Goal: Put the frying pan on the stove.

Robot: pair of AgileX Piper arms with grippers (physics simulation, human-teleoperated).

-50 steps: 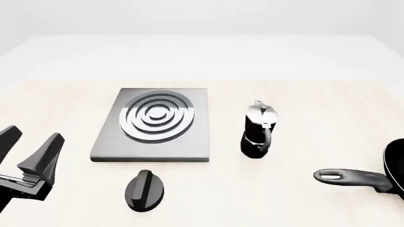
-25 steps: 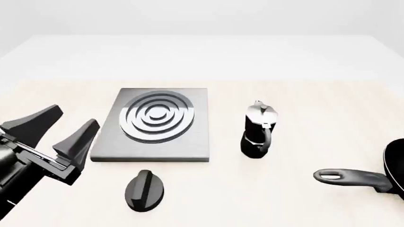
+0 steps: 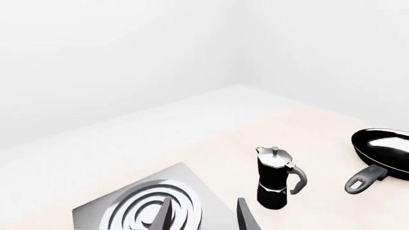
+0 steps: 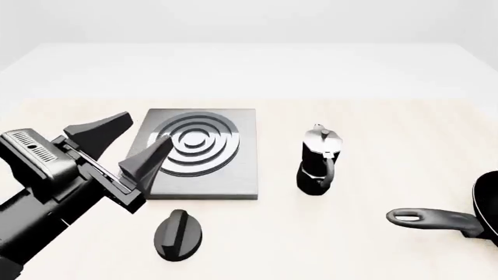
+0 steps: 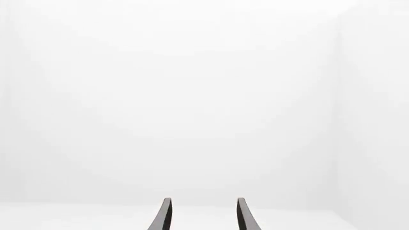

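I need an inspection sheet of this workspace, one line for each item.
Surface: pale table, bare between the objects.
Job's things: frying pan at the right edge of the front view, not on the stove.
Clutter: moka pot upright right of the stove; black knob near the stove's front edge.
Grippers: left tool open above the stove's left side, empty; right tool open, empty.
Cables: nothing seen.
Surroundings: plain white walls.
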